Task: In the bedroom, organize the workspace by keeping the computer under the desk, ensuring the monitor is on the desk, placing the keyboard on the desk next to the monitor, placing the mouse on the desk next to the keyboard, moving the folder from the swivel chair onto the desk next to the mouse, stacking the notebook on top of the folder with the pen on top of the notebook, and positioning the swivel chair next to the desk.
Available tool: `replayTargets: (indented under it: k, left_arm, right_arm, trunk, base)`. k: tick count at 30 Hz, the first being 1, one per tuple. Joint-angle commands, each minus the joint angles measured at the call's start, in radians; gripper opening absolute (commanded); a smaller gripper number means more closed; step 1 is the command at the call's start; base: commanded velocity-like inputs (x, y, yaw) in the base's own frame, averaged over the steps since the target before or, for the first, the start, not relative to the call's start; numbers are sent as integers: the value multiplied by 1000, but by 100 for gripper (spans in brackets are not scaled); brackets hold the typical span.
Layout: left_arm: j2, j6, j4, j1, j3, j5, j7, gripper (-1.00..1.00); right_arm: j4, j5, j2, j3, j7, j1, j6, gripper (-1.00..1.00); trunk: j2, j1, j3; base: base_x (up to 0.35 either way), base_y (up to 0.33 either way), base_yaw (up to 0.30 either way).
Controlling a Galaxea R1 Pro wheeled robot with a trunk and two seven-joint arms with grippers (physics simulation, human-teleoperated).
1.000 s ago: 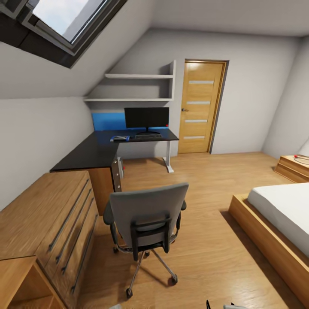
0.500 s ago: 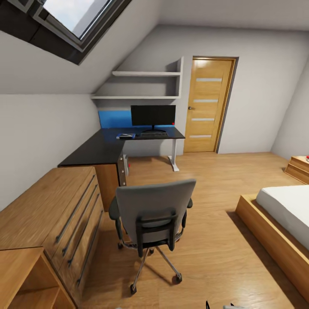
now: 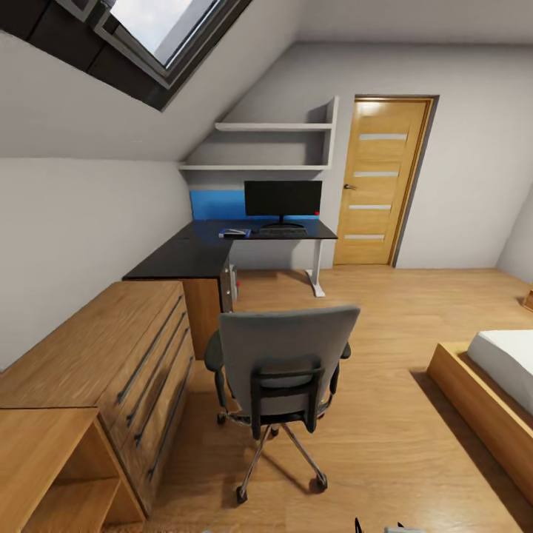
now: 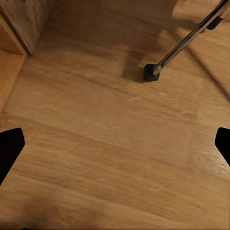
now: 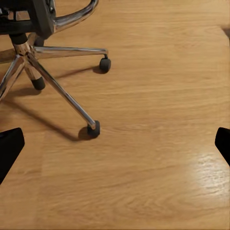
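Beyond the grey swivel chair (image 3: 285, 363), the glossy black worktop (image 3: 194, 255) carries the wide black monitor (image 3: 283, 198) and slim keyboard (image 3: 282, 231); my left gripper (image 4: 115, 148) and right gripper (image 5: 115, 148) both hang spread wide above the wood-plank floor (image 3: 377, 311).

It was an attic bedroom in a home: sloped grey walls under a skylight (image 3: 159, 33), a plank floor (image 3: 385, 311), an oak door (image 3: 381, 181), a bed (image 3: 503, 359), a drawer unit (image 3: 126, 355), and a corner bench (image 3: 200, 252) with monitor (image 3: 283, 198) and chair (image 3: 285, 363).
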Motion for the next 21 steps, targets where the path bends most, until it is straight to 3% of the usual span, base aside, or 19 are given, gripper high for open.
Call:
replayTargets:
  k: [1,7,18,21]
  left_arm:
    - [0,-4,1,-1,-9,6,7,100]
    - [0,-5,1,-1,-9,6,8,100]
    - [0,-5,1,-1,-10,5,7,100]
    - [0,-5,1,-1,-9,5,7,100]
  right_arm:
    - [0,-6,0,9,-6,0,-2,100]
    - [0,-5,-4,6,-5,0,-3,100]
    - [1,-6,-3,6,-4,0,-4,100]
    - [1,-7,-2,6,-4,0,-46,100]
  trunk:
    - [-8,4,-4]
    - [-50,27,-23]
    - [-127,69,-57]
    - [-148,81,-67]
  base:
    - [0,0,267]
    - [0,0,107]
    - [0,0,8]
    - [0,0,0]
